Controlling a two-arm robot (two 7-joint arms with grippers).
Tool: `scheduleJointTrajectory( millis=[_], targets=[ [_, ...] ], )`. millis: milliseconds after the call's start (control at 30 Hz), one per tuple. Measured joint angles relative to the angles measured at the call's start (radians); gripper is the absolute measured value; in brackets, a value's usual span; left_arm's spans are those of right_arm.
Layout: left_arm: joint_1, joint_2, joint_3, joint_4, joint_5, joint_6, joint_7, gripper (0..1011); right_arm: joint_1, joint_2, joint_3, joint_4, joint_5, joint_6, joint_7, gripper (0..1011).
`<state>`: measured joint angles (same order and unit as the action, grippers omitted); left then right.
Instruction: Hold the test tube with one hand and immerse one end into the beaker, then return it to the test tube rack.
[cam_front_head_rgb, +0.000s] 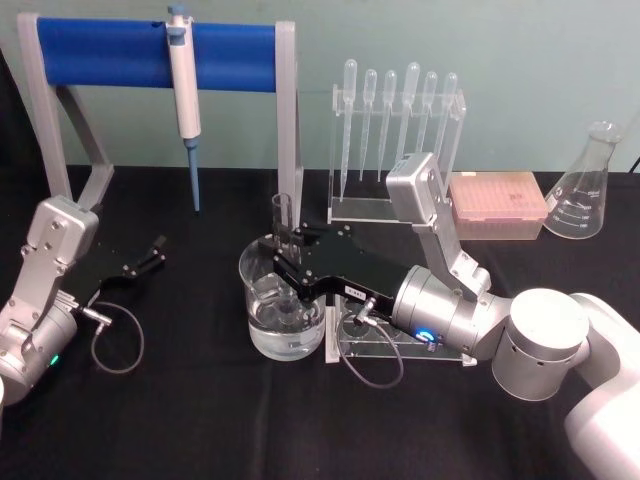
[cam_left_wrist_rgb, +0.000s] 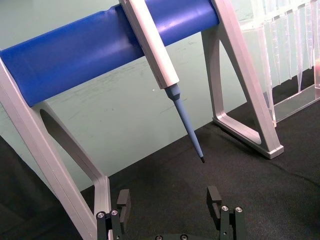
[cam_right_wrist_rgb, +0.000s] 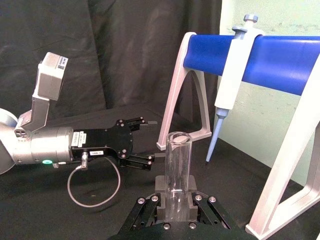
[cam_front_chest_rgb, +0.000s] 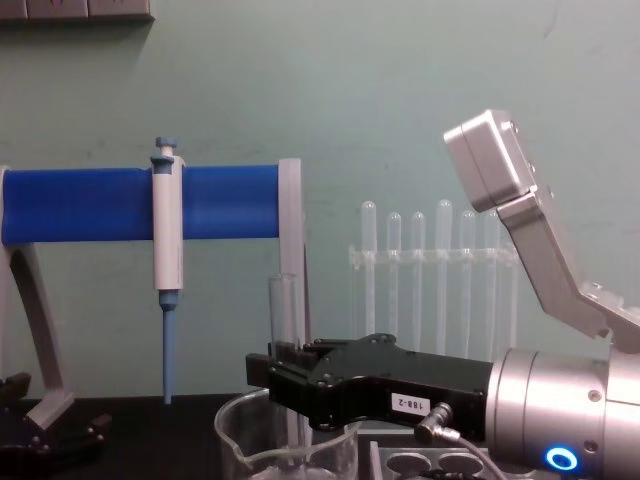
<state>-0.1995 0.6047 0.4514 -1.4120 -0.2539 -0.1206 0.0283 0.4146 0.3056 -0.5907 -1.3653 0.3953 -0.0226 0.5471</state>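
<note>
Black tabletop, centre: right gripper (cam_front_head_rgb: 280, 256) pinches the test tube (cam_front_head_rgb: 283, 212), dipped upright in the beaker (cam_front_head_rgb: 256, 305); next likely a straight lift toward the test tube rack (cam_front_head_rgb: 340, 351). Left gripper (cam_front_head_rgb: 147, 258) idles spread, left edge.

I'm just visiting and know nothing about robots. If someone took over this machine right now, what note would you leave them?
Right gripper: jaws shut on the test tube, holding it upright at the beaker.
Left gripper: open, idle, low over the table on the left.
Done: tube is in hand, its lower end down inside the beaker, seemingly in the water.
Left: lift the tube out and set it back in the rack beside the beaker.
</note>
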Motion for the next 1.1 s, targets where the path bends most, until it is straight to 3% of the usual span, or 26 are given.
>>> scheduleJointTrajectory(
  millis=[1100],
  targets=[
    [0.0, 0.0, 0.0, 0.0, 0.0, 0.0, 0.0, 1000, 0.0, 0.0, 0.0, 0.0, 0.0, 0.0, 0.0, 225]
  ],
)
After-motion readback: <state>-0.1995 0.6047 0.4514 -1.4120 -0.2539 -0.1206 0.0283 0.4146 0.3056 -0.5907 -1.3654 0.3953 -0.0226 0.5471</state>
